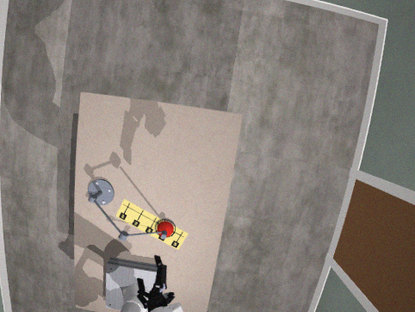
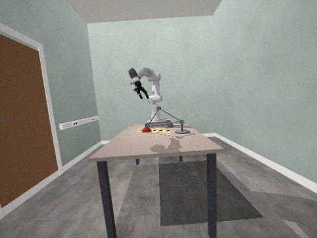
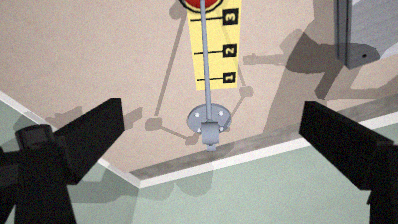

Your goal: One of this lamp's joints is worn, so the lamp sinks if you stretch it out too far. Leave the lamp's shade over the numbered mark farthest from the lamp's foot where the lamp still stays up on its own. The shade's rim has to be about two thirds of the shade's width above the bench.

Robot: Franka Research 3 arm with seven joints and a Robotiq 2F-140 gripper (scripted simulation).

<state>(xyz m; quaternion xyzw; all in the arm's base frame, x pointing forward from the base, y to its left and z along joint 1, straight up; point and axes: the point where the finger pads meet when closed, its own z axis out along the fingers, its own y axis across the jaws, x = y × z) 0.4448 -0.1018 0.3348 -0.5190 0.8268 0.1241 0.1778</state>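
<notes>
The lamp's red shade hangs over the yellow numbered strip, around mark 4. In the exterior view its rim looks low, close above the bench; the exact gap cannot be told. The lamp's round grey foot stands beyond the mark 1 end. The elbow is raised between foot and shade. My gripper is open and empty, tilted, high above the bench, on the robot base's side of the lamp.
The robot's base plate stands on the bench, near the strip. The lamp's thin arms span from foot to shade. Shadows of the lamp and the robot arm fall on the bench.
</notes>
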